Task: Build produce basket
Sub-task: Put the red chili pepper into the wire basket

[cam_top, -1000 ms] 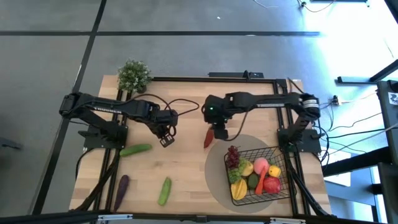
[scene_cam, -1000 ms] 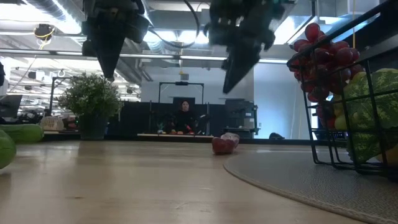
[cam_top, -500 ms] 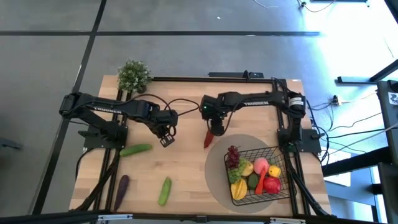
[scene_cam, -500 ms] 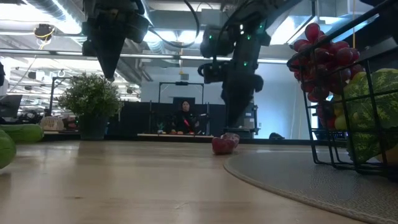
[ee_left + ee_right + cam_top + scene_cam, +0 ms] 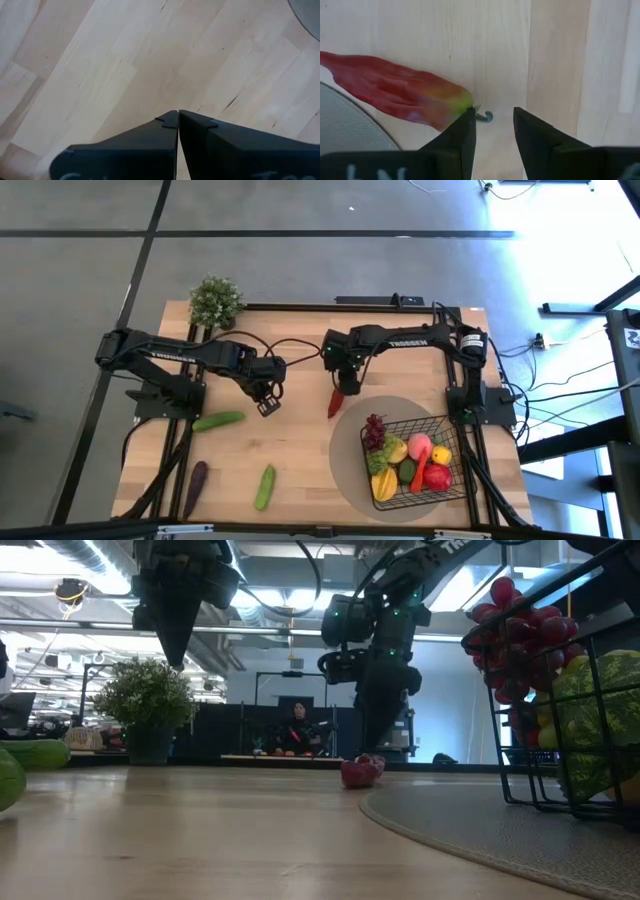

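Pale wooden worktop [image 5: 300, 480]: right end effector [image 5: 492, 131] has dropped beside red chili pepper [image 5: 395, 95], fingers spread, nothing gripped; pickup likely next. Left end effector [image 5: 178, 125] pressed together, idle.

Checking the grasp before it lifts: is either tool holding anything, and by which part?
Nothing is held. The right tool stands open beside the red chili's stem end; the left tool is shut and empty.

The tabletop [image 5: 300, 470] is of light wood and stands on a grey floor [image 5: 80, 270] crossed by dark lines. A leafy potted plant [image 5: 147, 705] stands at its far corner. Behind, a person [image 5: 297, 727] sits at a desk, under bright ceiling lights [image 5: 290, 632].
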`<state>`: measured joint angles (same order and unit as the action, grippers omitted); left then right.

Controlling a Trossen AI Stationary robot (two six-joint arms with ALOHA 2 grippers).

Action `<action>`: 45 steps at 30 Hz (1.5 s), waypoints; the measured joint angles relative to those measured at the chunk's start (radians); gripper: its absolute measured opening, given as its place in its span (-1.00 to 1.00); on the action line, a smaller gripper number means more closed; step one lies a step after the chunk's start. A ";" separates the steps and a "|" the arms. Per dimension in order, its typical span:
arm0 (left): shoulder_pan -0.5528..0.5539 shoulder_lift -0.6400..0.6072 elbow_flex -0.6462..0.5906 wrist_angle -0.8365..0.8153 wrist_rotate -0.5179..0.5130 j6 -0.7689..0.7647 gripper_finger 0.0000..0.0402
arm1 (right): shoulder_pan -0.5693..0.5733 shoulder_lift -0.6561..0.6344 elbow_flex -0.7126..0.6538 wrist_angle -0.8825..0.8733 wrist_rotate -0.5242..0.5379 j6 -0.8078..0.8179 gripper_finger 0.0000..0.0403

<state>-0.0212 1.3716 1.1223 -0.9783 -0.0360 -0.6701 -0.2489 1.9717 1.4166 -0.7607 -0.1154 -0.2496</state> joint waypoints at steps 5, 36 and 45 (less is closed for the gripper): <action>0.000 0.000 0.000 0.000 0.000 0.000 -0.99 | 0.000 0.000 0.000 -0.003 -0.001 -0.021 -0.45; 0.000 0.000 0.000 0.000 0.000 0.000 -0.99 | -0.017 -0.001 -0.077 0.037 0.008 -0.024 -0.54; 0.000 0.000 0.000 0.000 0.000 0.000 -1.00 | -0.017 -0.001 -0.063 -0.009 0.043 -0.019 -0.39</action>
<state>-0.0212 1.3716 1.1221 -0.9783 -0.0360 -0.6697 -0.2661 1.9709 1.3538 -0.7697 -0.0726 -0.2688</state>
